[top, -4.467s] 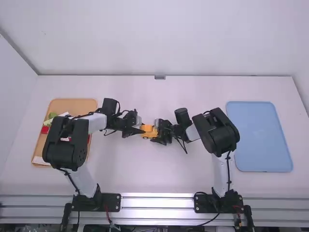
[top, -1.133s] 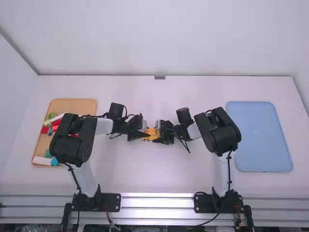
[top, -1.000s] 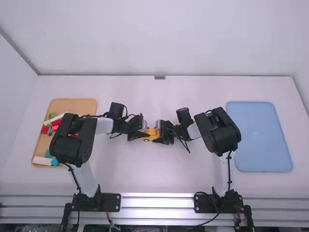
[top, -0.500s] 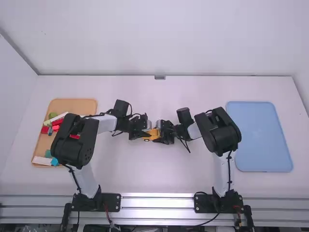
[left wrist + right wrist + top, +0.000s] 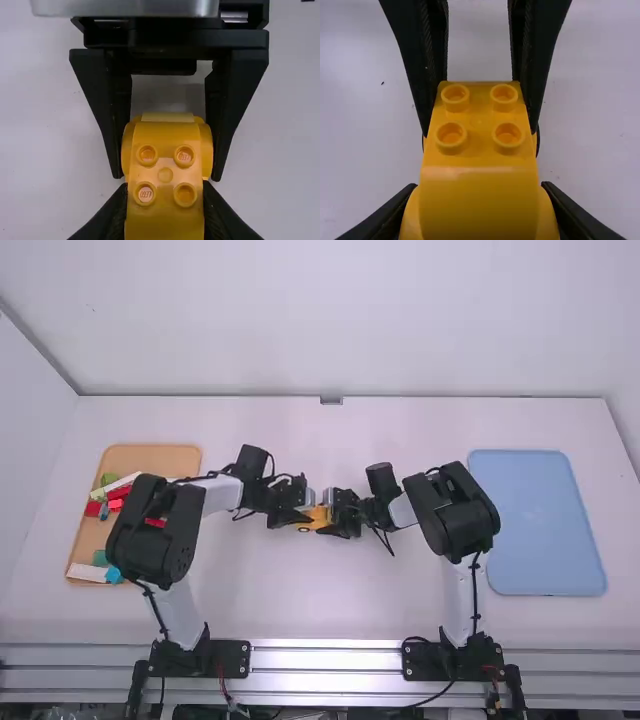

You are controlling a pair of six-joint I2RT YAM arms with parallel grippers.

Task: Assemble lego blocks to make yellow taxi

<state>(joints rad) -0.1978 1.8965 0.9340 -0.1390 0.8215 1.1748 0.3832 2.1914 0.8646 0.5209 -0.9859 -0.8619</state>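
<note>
Looks like a robotics lab tbh, going by the left arm [image 5: 150, 530] and right arm [image 5: 450, 510] mounted by metal rails [image 5: 325, 660] along the bottom of the frame, loose cables [image 5: 435, 697] down there, plus plain white walls [image 5: 320, 320] around a white table [image 5: 300, 610].

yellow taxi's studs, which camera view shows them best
The right wrist view: all four studs look largest there, with their raised sides visible. The left wrist view also shows four, smaller but clear. In the high view the taxi is too small to make them out.
</note>
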